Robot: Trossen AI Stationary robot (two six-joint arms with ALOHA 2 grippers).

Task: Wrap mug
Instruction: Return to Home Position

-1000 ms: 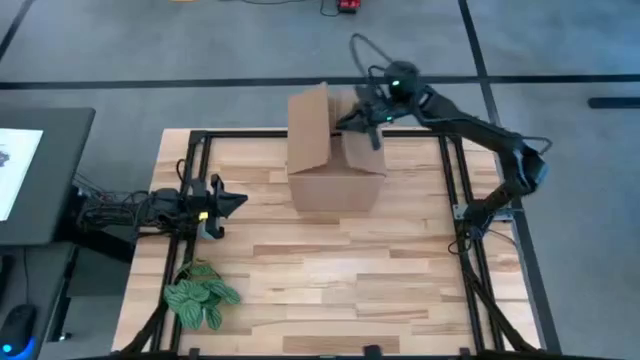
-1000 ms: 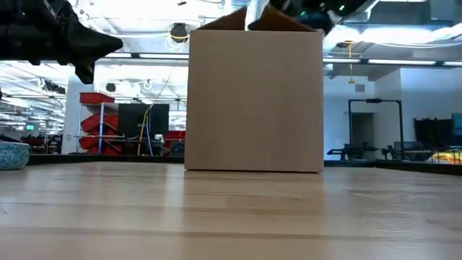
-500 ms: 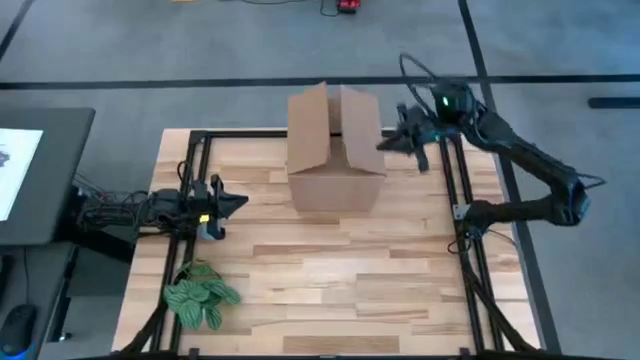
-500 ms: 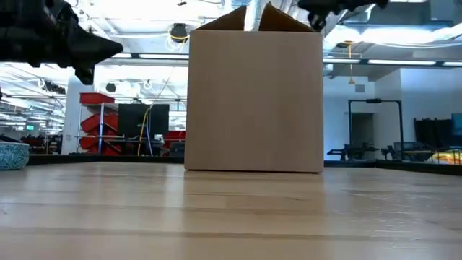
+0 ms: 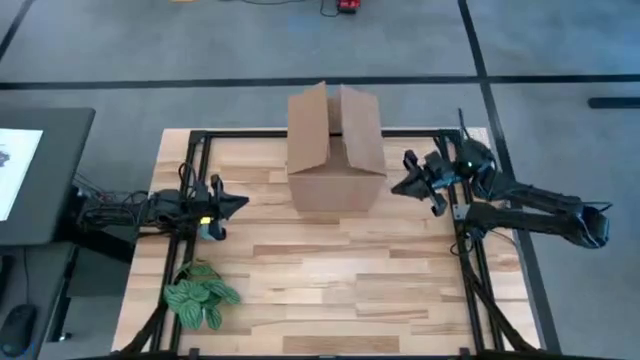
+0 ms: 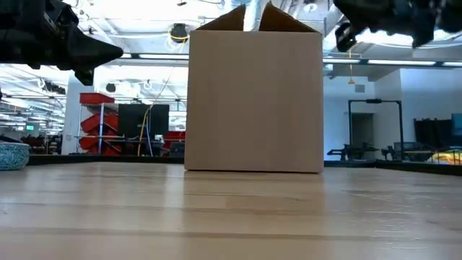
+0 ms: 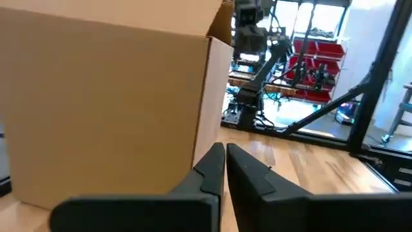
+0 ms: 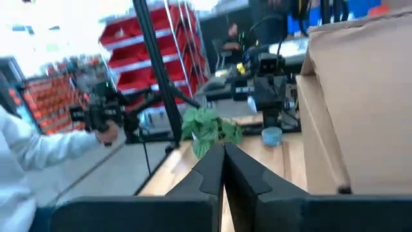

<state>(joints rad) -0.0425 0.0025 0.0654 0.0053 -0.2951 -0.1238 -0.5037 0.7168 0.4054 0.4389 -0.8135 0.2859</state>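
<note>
From above: cardboard box at the far middle of the wooden surface, top flaps drawn in but not lying flat, the left flap raised; no mug in sight anywhere, so presumably inside the box, though impossible to confirm. Just right of the box and apart from it, the right end effector, pointing at the box's side; well to the left, near the surface's left edge, the left end effector, parked; leafy plant at the near left corner. At surface height: box front square and centred, flaps peaked at the top with a slit between them; both arms high, one on either side, touching nothing; blue bowl at the left. Past the left wrist: fingers pressed together, closed on nothing, box side close ahead. Past the right wrist: fingers likewise closed on nothing, box edge close by, plant and bowl beyond, a person's light sleeve off the surface. Judged as the last step, the return to rest after packing. Next: fold the right arm back toward its base, clear of the raised flaps, without nudging the box.
</note>
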